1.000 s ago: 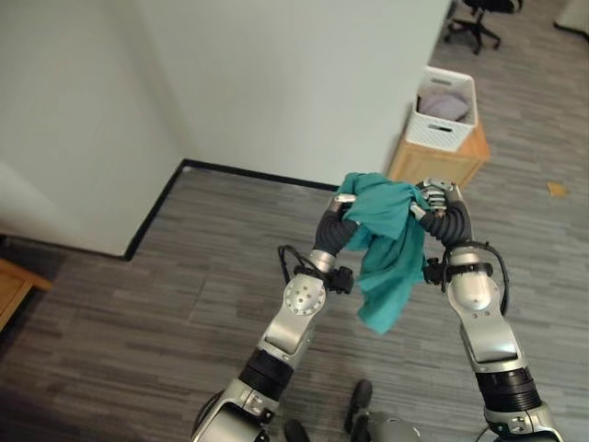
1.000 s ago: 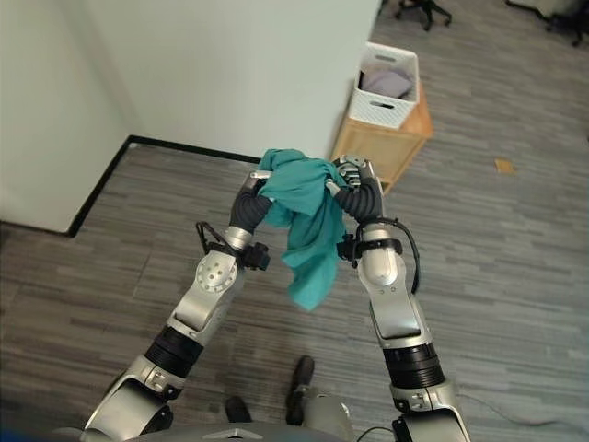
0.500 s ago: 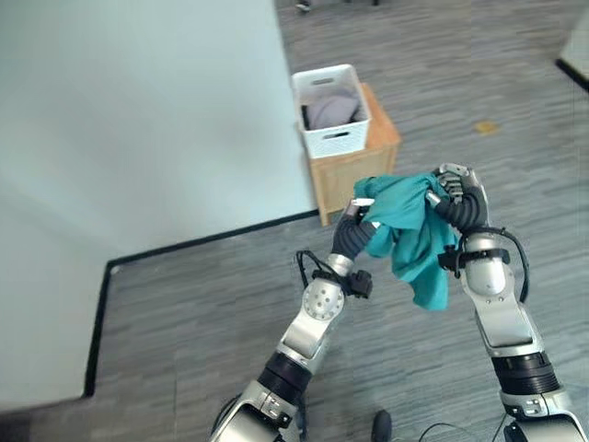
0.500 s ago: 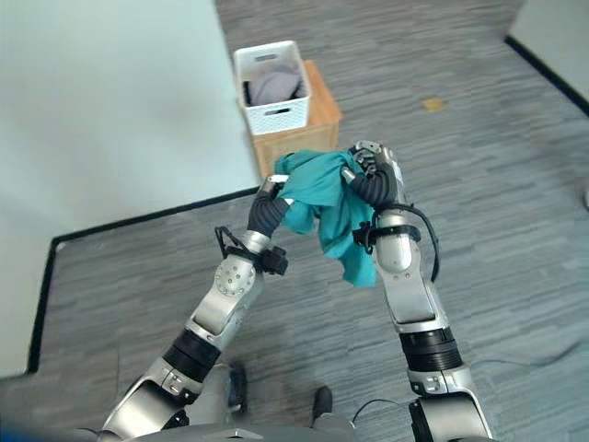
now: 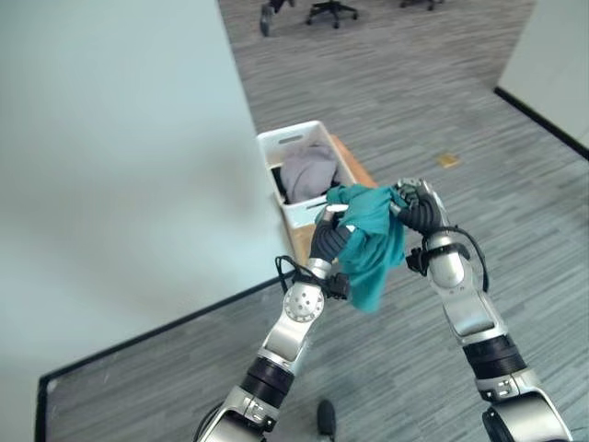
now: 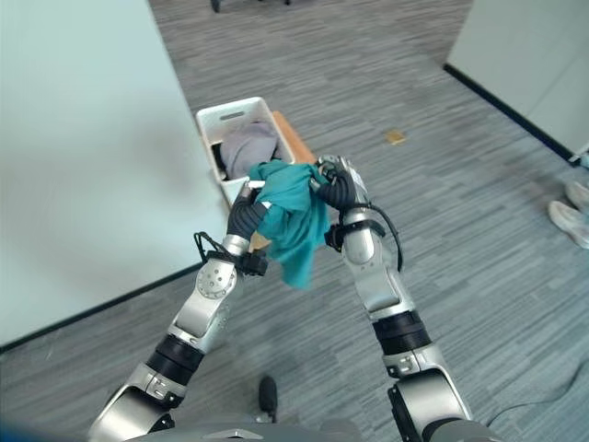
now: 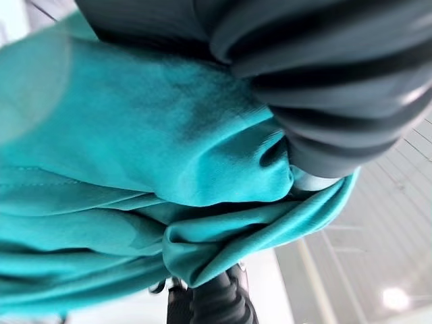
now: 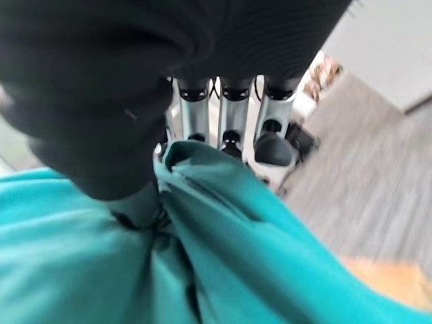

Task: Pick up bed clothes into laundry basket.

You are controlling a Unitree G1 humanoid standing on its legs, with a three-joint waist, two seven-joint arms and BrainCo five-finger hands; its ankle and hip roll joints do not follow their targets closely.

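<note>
**Teal cloth held up in both hands, just short of the basket**

Both arms are raised, and the teal cloth hangs bunched between the two hands, its loose end drooping below them. It sits in the air on the near side of the white laundry basket, overlapping the basket's front edge from the head camera. The left hand is mostly buried under the fabric; in its wrist view the cloth folds around the dark cover and the fingers cannot be made out, so there is no telling how it grips. The right hand is clearer: its wrist view shows silver fingers curled over a ridge of the teal fabric, holding it.

The basket stands on a low wooden stand, much of it hidden behind the cloth and arms. Grey clothes already lie inside the basket. A pale wall rises right beside the basket. The floor is grey striped carpet. Beyond the basket, office chair bases are cut off at the frame's edge. A person's shoes peek in well away from the basket, on its right.
</note>
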